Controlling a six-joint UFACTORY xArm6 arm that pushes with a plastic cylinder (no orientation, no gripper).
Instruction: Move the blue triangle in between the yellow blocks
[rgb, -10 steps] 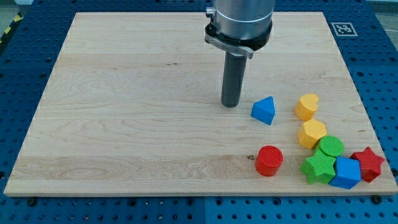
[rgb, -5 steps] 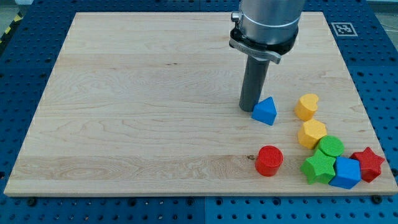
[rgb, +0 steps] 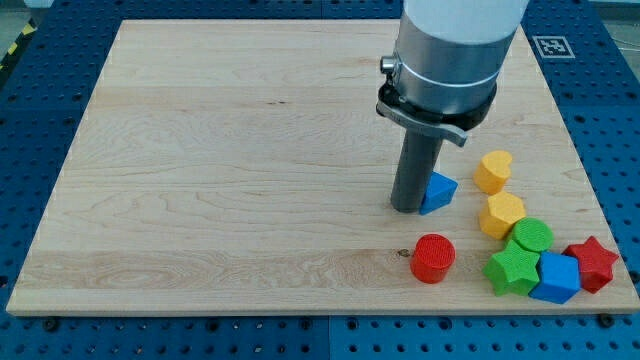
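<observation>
The blue triangle (rgb: 439, 190) lies on the wooden board (rgb: 220, 160), right of centre. My tip (rgb: 408, 208) touches its left side and hides part of it. A yellow heart-shaped block (rgb: 493, 171) lies to the triangle's right. A yellow hexagon block (rgb: 501, 215) lies below the heart, to the triangle's lower right. The triangle sits just left of the gap between the two yellow blocks.
A red cylinder (rgb: 433, 258) lies below my tip. A green cylinder (rgb: 533, 236), a green star (rgb: 512, 270), a blue block (rgb: 556, 277) and a red star (rgb: 592, 263) cluster at the view's bottom right, touching the yellow hexagon.
My tip moved right and down, met the blue triangle and pushed it slightly right and down toward the yellow blocks. The other blocks have not moved.
</observation>
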